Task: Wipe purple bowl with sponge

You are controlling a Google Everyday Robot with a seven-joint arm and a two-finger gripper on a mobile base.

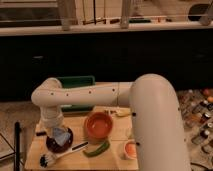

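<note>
Blue-grey sponge (60, 134) under hand (56, 128) (inside purple bowl (59, 141))

This looks like a lab or test room set up as a mock kitchen. A small wooden counter (115, 155) carries dishes: an orange bowl (98, 125), and left of it the purple bowl (59, 139) with the sponge (60, 134), where the gripper (56, 131) sits. Behind the orange bowl runs a long dark wall under a pale ledge (105, 29) (more like a workshop than a home).
</note>
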